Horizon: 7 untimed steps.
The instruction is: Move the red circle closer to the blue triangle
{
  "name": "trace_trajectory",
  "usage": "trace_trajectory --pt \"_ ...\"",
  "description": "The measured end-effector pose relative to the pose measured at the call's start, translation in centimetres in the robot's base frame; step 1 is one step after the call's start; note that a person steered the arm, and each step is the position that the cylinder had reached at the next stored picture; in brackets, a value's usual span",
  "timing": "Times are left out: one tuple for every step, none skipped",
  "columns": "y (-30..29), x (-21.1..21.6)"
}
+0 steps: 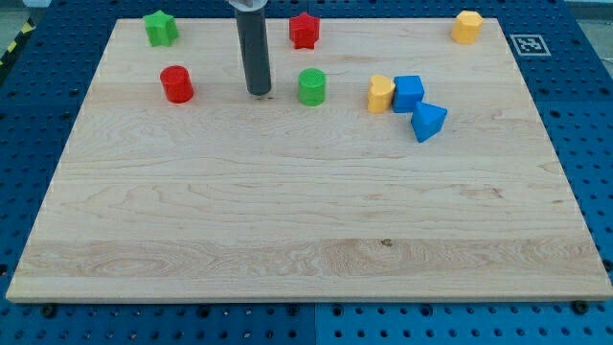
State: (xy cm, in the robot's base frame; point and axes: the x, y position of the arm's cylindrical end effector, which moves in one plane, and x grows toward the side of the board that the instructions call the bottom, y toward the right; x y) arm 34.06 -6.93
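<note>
Nearest the camera lies a bare stretch of the wooden table (306,240); every block sits toward the view's top. Blue triangle (428,122) is the closest block, right of centre, touching a blue cube (408,93), which in turn touches a yellow block (381,93). Red circle (176,84) stands well apart from them, at the view's left. Between the two lies a green circle (311,86). A green star-like block (160,28), a red star-like block (304,30) and a second yellow block (466,26) line the top edge.

The tool is a plain rod with nothing to open or close and holds nothing; my tip (259,93) rests on the table between the red circle and the green circle, touching neither.

Judged from this layout, the tip is on the wrong side. It should pass around the red circle to its left face, then push rightward and slightly toward the view's bottom, steering below the green circle so that it is not dragged along.
</note>
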Motion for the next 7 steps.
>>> trace_trajectory --pt "-1.4 -0.8" --pt "-5.2 -2.1" --pt "-9.0 -3.2" --pt "-9.3 -2.0" --pt "-8.6 1.5" --pt "-8.7 3.0" --pt "-9.9 0.5"
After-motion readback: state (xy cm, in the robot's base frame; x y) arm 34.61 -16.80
